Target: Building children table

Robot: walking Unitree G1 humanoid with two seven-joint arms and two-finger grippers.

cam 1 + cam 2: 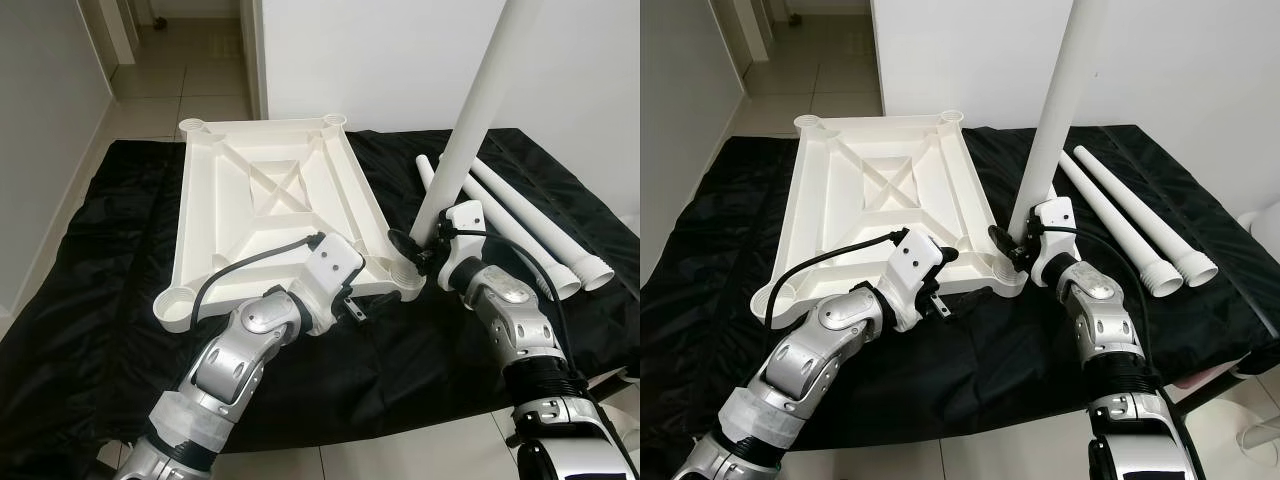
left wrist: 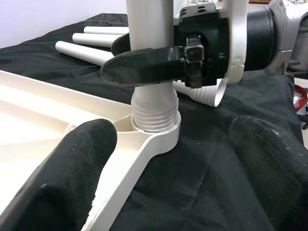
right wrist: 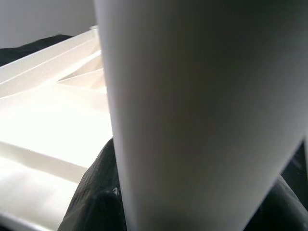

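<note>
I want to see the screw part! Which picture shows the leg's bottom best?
The left wrist view: the leg's ridged end sits in the tabletop's corner socket. Both eye views show it small; the right wrist view not at all.

- A tiled floor (image 1: 190,95) shows around the table, pale and glossy, running back into a hallway.
- A black sheet (image 1: 90,270) lies spread over the table, wrinkled, covering most of the area in front.
- A white plastic tabletop (image 1: 270,200) lies upside down on the sheet, ribs up, with a round socket at each corner.
- Loose white legs (image 1: 1120,210) lie side by side on the sheet to the right of the tabletop, threaded ends toward the camera.
</note>
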